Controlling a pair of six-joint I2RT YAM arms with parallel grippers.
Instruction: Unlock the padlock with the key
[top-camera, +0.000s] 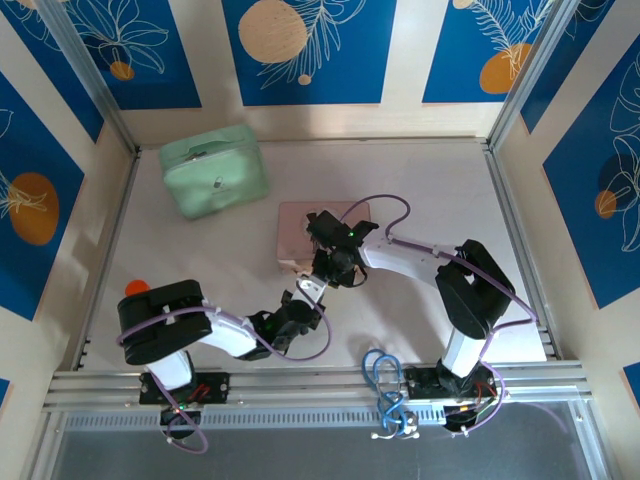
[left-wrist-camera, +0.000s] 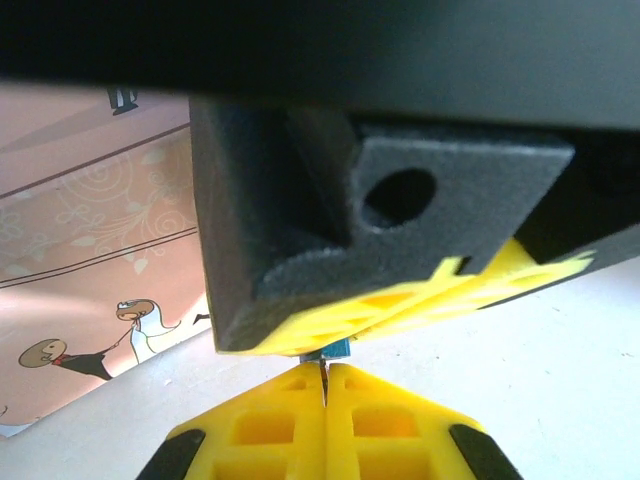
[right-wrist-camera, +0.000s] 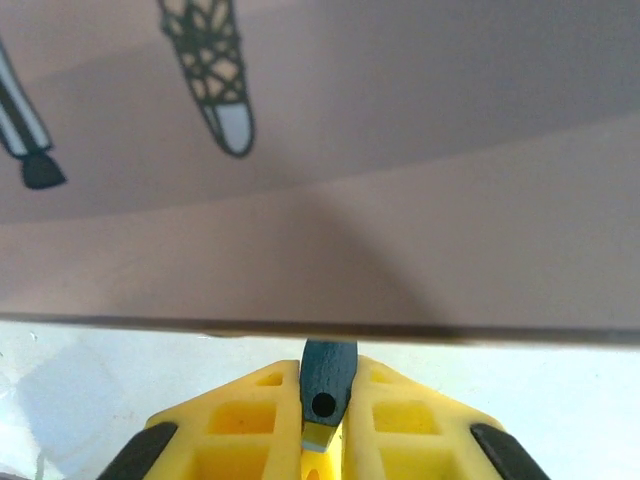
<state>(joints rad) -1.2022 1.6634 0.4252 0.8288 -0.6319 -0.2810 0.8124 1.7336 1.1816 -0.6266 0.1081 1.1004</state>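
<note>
The padlock (left-wrist-camera: 337, 348) shows as a small blue body just beyond the yellow fingertips of my left gripper (left-wrist-camera: 326, 372), which is shut on the thin silvery key. Directly above it, the black and yellow fingers (left-wrist-camera: 400, 300) of my right gripper press close. In the right wrist view, my right gripper (right-wrist-camera: 328, 368) is shut on the padlock (right-wrist-camera: 326, 388), gripping its dark body with a round hole. From above, the left gripper (top-camera: 303, 297) and right gripper (top-camera: 330, 272) meet tip to tip just in front of the pink tin (top-camera: 300, 225). Most of the padlock is hidden.
The pink picture tin (left-wrist-camera: 90, 240) lies right beside and behind both grippers, its side wall (right-wrist-camera: 350, 200) close to the right fingertips. A mint-green case (top-camera: 214, 170) stands at the back left. An orange object (top-camera: 137, 286) sits by the left arm. Blue cable (top-camera: 385, 385) loops at the near rail.
</note>
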